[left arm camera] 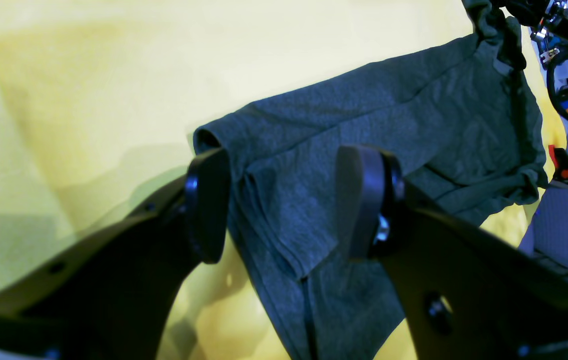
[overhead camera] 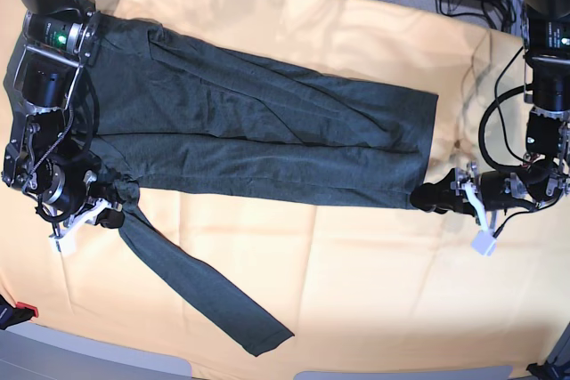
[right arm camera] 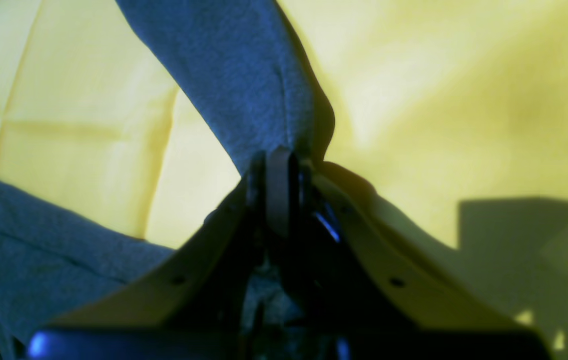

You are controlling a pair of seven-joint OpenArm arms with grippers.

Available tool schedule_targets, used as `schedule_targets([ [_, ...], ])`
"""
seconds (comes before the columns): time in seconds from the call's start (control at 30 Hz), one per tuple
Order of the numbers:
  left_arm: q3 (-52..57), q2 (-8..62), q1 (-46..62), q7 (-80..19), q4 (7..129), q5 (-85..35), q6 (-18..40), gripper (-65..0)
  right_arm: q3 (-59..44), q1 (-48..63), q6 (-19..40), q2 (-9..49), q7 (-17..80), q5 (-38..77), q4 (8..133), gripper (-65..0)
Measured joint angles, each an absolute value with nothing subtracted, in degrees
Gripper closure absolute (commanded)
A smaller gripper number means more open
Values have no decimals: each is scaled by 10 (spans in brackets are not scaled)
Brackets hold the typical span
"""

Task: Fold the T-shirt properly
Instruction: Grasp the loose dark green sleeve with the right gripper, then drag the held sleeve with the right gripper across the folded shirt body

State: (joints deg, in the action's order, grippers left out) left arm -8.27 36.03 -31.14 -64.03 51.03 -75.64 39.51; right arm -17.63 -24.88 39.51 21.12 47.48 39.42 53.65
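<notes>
Spread across the pale yellow-orange cloth [overhead camera: 356, 282], the large dark charcoal-green heathered knit T-shirt [overhead camera: 258, 140], folded lengthwise into a long band running from 10 o'clock toward 3 o'clock in the base view. One long sleeve [overhead camera: 200, 295] trailing from the band's 8 o'clock end down toward 6 o'clock, flat on the cloth.

Right gripper [right arm camera: 278, 190] at 9 o'clock in the base view, clenched on the T-shirt where the sleeve leaves the body; fabric pinched between the dark pads [right arm camera: 277, 200] and sloping down away from them.

Left gripper [left arm camera: 284, 200] at 3 o'clock, released, jaws spread wide, just beside the band's hemmed corner; whether either pad is touching the rolled edge, cannot tell.
</notes>
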Motion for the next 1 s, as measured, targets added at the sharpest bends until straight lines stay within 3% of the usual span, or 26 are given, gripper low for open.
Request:
schedule_targets([
  [0.27, -83, 360, -311, -640, 510, -758, 396, -347, -174, -206, 395, 213, 542, 474, 663, 0],
  [0.7, -83, 361, -311, -641, 512, -758, 396, -346, -171, 1, 397, 272, 584, 565, 989, 0],
  [1.0, -83, 361, -311, -641, 512, -758, 395, -346, -171, 102, 397, 306, 641, 577, 1103, 0],
])
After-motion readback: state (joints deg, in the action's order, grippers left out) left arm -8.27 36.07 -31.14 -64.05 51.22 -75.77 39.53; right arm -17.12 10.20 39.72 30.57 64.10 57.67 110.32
